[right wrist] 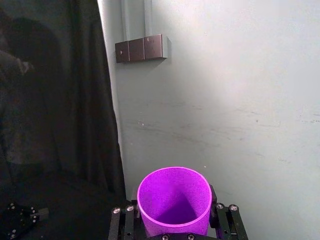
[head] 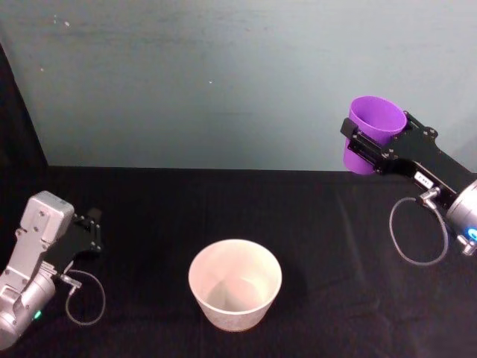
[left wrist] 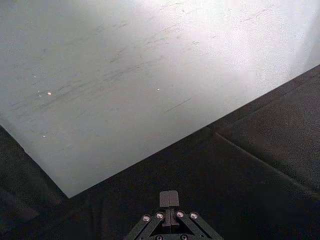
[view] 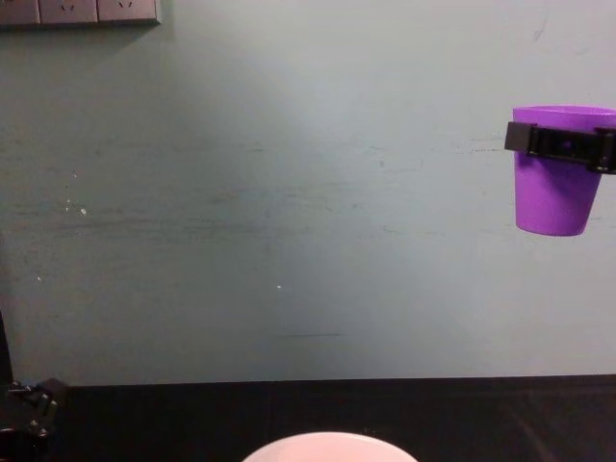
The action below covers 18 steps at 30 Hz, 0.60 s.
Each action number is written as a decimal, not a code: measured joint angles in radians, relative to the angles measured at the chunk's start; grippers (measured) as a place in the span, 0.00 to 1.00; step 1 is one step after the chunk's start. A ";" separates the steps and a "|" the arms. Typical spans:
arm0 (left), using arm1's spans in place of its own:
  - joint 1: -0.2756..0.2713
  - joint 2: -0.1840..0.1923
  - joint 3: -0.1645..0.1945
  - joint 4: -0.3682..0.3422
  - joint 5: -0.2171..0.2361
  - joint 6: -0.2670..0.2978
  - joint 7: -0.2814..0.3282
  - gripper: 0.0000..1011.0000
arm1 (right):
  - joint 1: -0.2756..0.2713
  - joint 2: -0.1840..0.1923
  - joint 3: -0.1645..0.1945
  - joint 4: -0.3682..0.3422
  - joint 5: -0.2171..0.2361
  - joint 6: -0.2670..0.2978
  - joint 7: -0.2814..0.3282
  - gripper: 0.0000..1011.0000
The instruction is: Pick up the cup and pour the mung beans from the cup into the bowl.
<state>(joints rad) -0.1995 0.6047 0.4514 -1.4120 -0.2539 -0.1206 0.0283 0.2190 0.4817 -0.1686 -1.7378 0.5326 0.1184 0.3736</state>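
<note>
Head view — the cup (head: 377,116) is being clamped upright by the right gripper (head: 380,136), high and well right of the bowl (head: 235,294). The left gripper (head: 86,234) is being parked well left of the bowl.

Left wrist view — its fingers are being shown pressed together on nothing.

Right wrist view — no beans are being made out inside the cup.

Chest view — the cup is being held far above the bowl's rim.

Risk: if the cup is tipped before it is centred over the bowl, beans would be scattered onto the black cloth (head: 335,246).

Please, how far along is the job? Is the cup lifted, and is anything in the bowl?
Done: the right gripper holds the cup lifted, upright. In hand: the carry; the cup hangs right of the bowl, not above it. Left: the pour; the bowl looks empty. The left gripper rests parked at the table's left.
</note>
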 joint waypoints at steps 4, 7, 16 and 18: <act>0.000 0.000 0.000 0.000 0.000 0.000 0.000 0.00 | 0.000 0.000 0.000 0.000 0.000 0.000 0.000 0.73; 0.000 0.000 0.000 0.000 0.000 0.000 0.000 0.00 | 0.000 0.000 0.000 0.000 0.000 0.000 0.000 0.73; 0.000 0.000 0.000 0.000 0.000 0.000 0.000 0.00 | 0.000 0.000 0.000 0.000 0.000 0.000 0.000 0.73; 0.000 0.000 0.000 0.000 0.000 0.000 0.000 0.00 | 0.000 0.000 0.000 0.000 0.000 0.000 0.000 0.73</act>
<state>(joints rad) -0.1995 0.6047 0.4514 -1.4120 -0.2539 -0.1205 0.0283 0.2190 0.4817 -0.1685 -1.7378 0.5325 0.1185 0.3736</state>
